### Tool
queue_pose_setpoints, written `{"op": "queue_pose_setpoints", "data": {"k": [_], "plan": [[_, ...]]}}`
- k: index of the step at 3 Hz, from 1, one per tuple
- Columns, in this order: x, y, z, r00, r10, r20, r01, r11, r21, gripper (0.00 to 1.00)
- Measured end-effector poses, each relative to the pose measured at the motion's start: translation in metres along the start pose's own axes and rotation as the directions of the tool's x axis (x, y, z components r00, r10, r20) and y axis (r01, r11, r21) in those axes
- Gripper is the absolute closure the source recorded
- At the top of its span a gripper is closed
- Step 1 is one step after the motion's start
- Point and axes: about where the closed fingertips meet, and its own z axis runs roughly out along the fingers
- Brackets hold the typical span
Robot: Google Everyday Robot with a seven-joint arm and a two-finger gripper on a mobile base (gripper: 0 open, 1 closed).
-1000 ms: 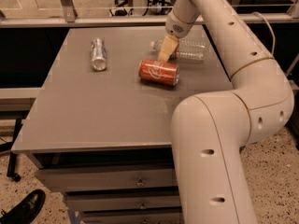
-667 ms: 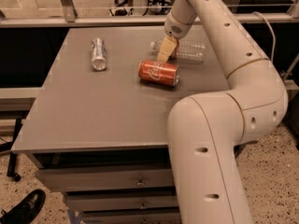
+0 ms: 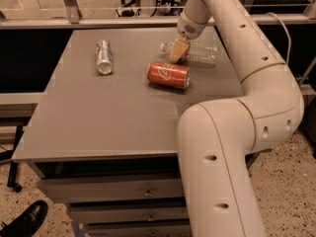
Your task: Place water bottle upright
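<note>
the water bottle is lying on its side at the table's far right, with the gripper sitting over its neck end. clamped or not, i cannot tell. a shallow grab risks it rolling into the orange soda can just nearer. counting: one bottle, one orange can, one silver can.

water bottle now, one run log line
gripper: at clear ribbed plastic water bottle | bottle: lying flat, far right of grey table | orange soda can: lying beside it
</note>
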Motion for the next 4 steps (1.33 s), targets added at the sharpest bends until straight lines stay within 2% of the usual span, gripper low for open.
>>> {"op": "queue_pose_setpoints", "data": {"k": [2, 4], "plan": [[0.000, -0.002, -0.020, 0.999, 0.009, 0.039, -0.010, 0.9998, 0.016, 0.99], [-0.007, -0.002, -0.051, 0.989, 0.026, 0.143, -0.030, 0.9992, 0.026, 1.00]]}}
